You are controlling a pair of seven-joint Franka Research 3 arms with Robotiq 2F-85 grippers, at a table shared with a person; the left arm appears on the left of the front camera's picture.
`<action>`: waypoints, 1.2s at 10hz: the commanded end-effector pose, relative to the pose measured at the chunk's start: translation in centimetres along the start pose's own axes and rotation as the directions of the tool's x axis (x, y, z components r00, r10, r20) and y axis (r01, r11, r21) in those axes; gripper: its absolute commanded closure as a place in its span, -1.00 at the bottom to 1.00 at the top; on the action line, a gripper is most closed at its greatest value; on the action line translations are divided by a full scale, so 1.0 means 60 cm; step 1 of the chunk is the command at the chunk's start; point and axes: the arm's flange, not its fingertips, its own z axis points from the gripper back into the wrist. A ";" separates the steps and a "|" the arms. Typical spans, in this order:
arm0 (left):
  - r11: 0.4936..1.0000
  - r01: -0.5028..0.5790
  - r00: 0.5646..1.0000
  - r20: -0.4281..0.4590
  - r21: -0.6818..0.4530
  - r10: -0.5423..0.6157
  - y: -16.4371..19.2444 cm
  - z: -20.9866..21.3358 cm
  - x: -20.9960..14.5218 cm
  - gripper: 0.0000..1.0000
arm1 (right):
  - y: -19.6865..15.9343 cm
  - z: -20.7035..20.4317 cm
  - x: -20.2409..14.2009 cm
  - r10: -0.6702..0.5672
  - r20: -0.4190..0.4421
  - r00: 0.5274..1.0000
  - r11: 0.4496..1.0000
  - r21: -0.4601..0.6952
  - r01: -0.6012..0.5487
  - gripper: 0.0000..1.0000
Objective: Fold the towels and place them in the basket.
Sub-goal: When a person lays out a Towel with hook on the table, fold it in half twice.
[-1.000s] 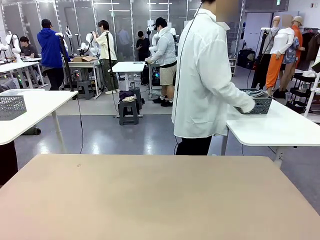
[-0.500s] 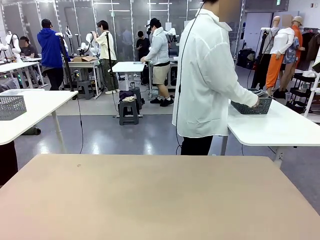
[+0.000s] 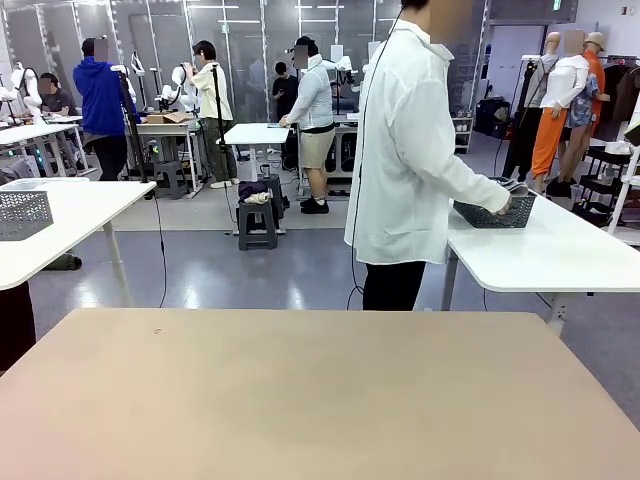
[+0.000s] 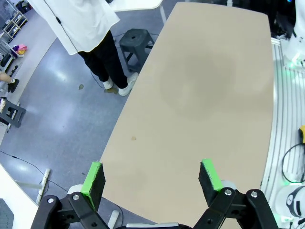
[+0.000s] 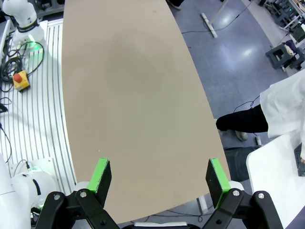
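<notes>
The tan table [image 3: 320, 400] fills the foreground, its top smooth and matte. Behind it on the right stands a white table [image 3: 560, 255], with the basket [image 3: 490, 213] near its left end.

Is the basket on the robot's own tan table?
No, the basket sits on the white table at the far right, with a hand at its rim.

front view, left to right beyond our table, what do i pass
grey mesh bin → black stool → person in the white coat → basket
</notes>
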 end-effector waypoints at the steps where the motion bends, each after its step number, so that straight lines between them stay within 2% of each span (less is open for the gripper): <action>1: 1.000 0.014 1.000 0.020 -0.009 -0.014 0.000 -0.001 -0.001 -1.00 | -0.001 -0.001 -0.001 0.018 0.009 1.000 1.000 0.004 -0.018 -1.00; 12: 1.000 0.014 1.000 0.020 -0.009 -0.014 0.000 -0.001 -0.001 -1.00 | -0.001 -0.001 -0.001 0.018 0.009 1.000 1.000 0.004 -0.018 -1.00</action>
